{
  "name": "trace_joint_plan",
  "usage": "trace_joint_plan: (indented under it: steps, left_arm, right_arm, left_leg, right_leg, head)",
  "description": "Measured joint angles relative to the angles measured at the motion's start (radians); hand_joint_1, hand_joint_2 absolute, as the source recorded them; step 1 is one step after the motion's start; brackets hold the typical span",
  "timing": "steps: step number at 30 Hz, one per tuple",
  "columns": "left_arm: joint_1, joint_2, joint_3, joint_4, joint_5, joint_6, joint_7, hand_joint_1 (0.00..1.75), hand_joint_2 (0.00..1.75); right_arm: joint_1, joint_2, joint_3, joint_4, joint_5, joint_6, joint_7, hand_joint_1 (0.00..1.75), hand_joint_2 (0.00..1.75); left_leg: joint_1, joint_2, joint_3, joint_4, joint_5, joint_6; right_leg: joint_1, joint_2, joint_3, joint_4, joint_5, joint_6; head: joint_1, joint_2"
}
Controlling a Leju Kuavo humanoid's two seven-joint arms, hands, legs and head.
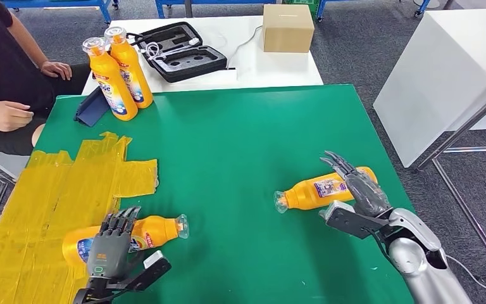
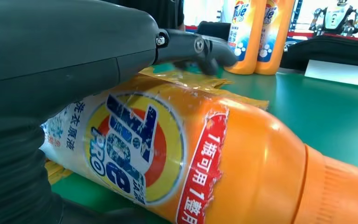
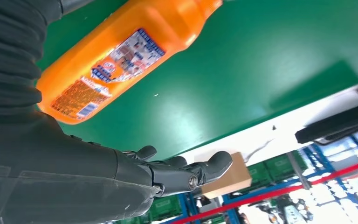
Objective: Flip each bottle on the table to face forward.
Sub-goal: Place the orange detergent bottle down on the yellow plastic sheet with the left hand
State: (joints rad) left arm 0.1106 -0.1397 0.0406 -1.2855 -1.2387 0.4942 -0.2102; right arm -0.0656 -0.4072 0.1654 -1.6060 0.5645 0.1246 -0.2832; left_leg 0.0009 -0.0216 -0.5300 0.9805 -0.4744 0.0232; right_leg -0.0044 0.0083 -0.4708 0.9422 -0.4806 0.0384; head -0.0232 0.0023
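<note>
Left hand (image 1: 111,244) open just above near-left bottle (image 1: 155,230), fingers stretched out straight; not gripping it. Bottle lies on its side at yellow tape (image 1: 50,196) edge on green surface (image 1: 240,139). Right hand (image 1: 354,190), fingers spread, held well above second lying bottle (image 1: 316,190). Two upright bottles (image 1: 119,69) seen at far-left corner.

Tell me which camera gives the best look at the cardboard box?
The head view: the cardboard box stands whole on the white table behind the green one. The right wrist view catches part of it behind the right hand's fingers; the left wrist view doesn't help.
</note>
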Motion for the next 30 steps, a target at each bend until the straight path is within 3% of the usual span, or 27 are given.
trace_joint_plan:
  steps: [2, 14, 18, 22, 28, 30]
  left_arm:
    - [-0.008, 0.004, -0.003, 0.010, 0.000, 0.001, 0.003, 0.00, 0.00]
    - [-0.024, 0.015, -0.010, 0.022, 0.044, 0.021, -0.005, 0.00, 0.00]
    - [-0.002, 0.010, -0.009, -0.029, 0.315, -0.017, -0.144, 0.00, 0.00]
    - [0.050, -0.016, 0.000, -0.177, 0.667, -0.178, -0.279, 0.00, 0.00]
    - [0.092, -0.042, 0.017, -0.314, 0.780, -0.269, -0.309, 0.00, 0.00]
    - [0.106, -0.051, 0.022, -0.350, 0.834, -0.319, -0.326, 0.00, 0.87]
  right_arm:
    - [-0.012, -0.002, 0.000, 0.015, 0.006, -0.001, 0.002, 0.00, 1.75]
    - [-0.140, -0.005, 0.032, 0.190, 0.074, -0.011, 0.047, 0.00, 1.75]
    - [-0.151, -0.019, 0.042, 0.235, 0.077, -0.010, 0.052, 0.00, 1.75]
    - [-0.147, -0.033, 0.045, 0.275, 0.085, -0.009, 0.055, 0.00, 1.75]
    - [-0.137, -0.040, 0.049, 0.307, 0.094, -0.006, 0.062, 0.00, 1.75]
    - [-0.128, -0.047, 0.049, 0.311, 0.096, 0.002, 0.072, 0.00, 1.75]
  left_leg:
    - [0.000, 0.000, 0.000, 0.000, 0.000, 0.000]
    - [0.000, 0.000, 0.000, 0.000, 0.000, 0.000]
    - [0.000, 0.000, -0.001, 0.000, 0.000, 0.000]
    - [0.000, 0.000, -0.003, 0.000, 0.000, 0.000]
    - [0.000, 0.000, -0.003, 0.000, 0.000, 0.000]
    - [0.000, -0.001, -0.003, 0.000, 0.000, 0.000]
  right_leg:
    - [0.000, 0.000, 0.000, 0.000, 0.000, 0.000]
    - [0.000, 0.000, 0.000, 0.000, 0.000, 0.000]
    - [0.000, 0.000, -0.001, 0.000, 0.000, 0.000]
    - [0.000, 0.000, -0.003, 0.000, 0.000, 0.000]
    - [0.000, 0.000, -0.003, 0.000, 0.000, 0.000]
    - [0.000, -0.001, -0.003, 0.000, 0.000, 0.000]
  head:
    - [0.000, 0.000]
    - [0.000, 0.000]
    - [0.000, 0.000]
    - [0.000, 0.000]
    - [0.000, 0.000]
    - [0.000, 0.000]
